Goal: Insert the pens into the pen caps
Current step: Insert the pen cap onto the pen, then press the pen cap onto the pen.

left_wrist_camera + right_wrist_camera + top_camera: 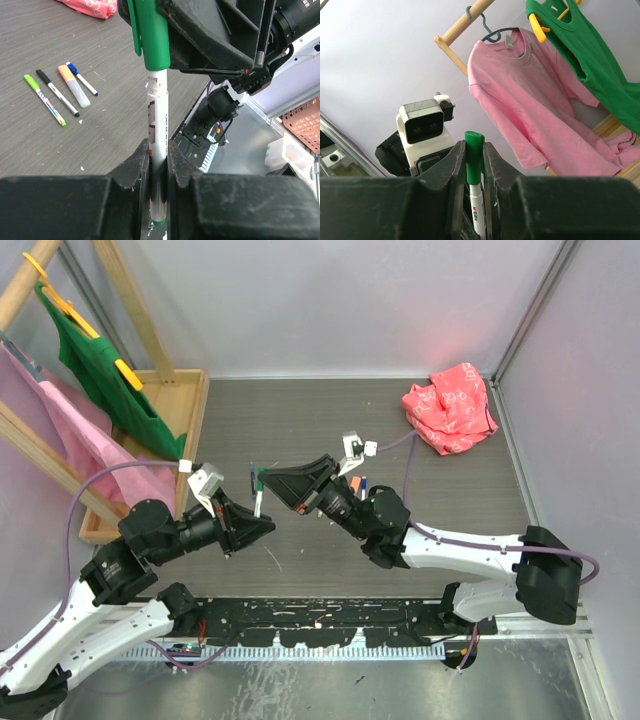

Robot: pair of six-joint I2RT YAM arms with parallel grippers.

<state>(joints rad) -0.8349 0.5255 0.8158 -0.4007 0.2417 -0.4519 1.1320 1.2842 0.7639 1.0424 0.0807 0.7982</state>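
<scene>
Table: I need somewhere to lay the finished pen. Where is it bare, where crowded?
Bare: the back strip between the wooden rack base and the red cloth, and the right side in front of it. Crowded: the middle, with the left tool, right tool and loose pens.

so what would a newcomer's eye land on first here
Over the middle of the table, the left jaws clamp a white pen while the right jaws hold a green cap over its end. Next, a pink top and a green top hang on the wooden rack at far left, and a red crumpled bundle lies in the far right corner.
</scene>
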